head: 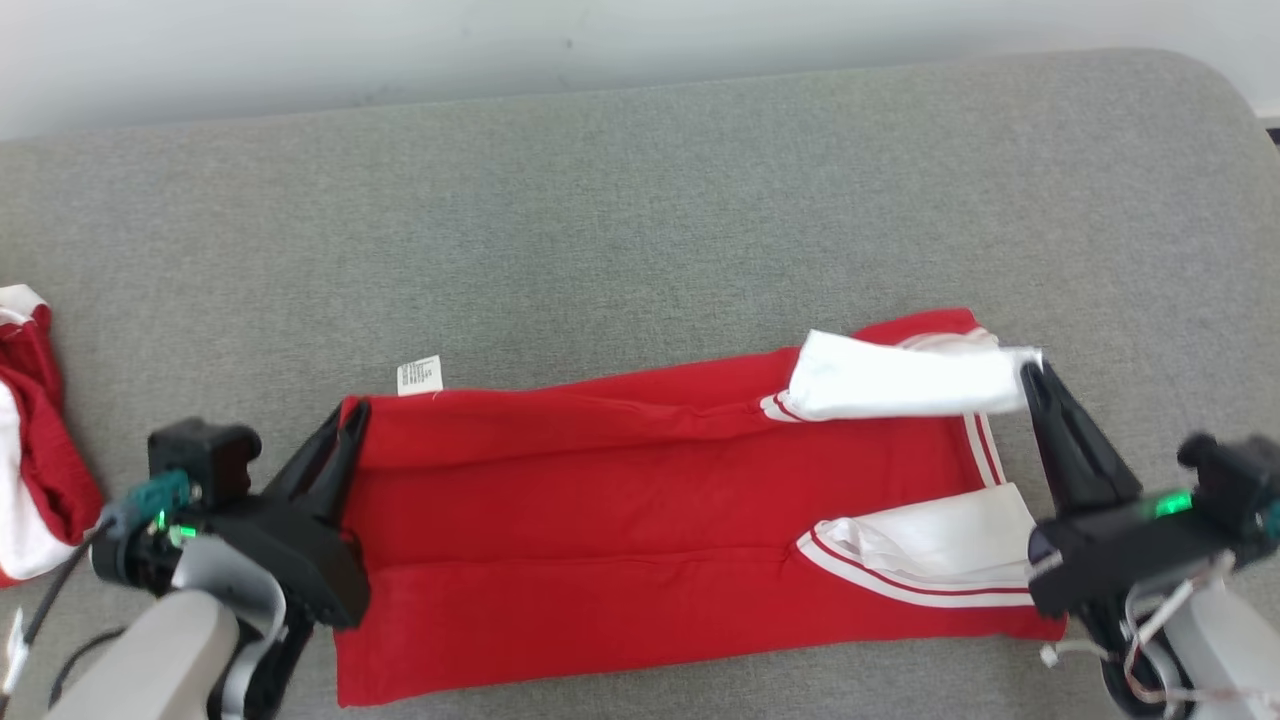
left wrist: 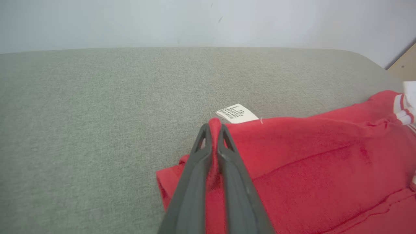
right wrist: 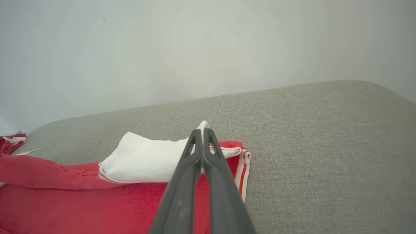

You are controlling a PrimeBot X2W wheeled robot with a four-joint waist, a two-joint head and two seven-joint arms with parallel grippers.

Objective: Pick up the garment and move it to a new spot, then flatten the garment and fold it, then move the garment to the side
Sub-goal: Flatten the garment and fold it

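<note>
The garment (head: 640,510) is a red shirt with white, red-striped sleeves, lying lengthwise folded across the grey cushion (head: 640,200). My left gripper (head: 350,412) is shut on its far left corner, and red cloth is pinched between the fingers (left wrist: 213,128). A white care label (head: 419,375) sticks out just beyond that corner (left wrist: 236,113). My right gripper (head: 1033,372) is shut on the end of the far white sleeve (head: 900,380), whose tip pokes out past the fingertips (right wrist: 202,130). The near white sleeve (head: 950,555) lies flat on the red body.
Another red and white garment (head: 30,440) lies bunched at the cushion's left edge. A pale wall (head: 500,40) runs behind the cushion. The cushion's rounded corner (head: 1220,90) is at the far right.
</note>
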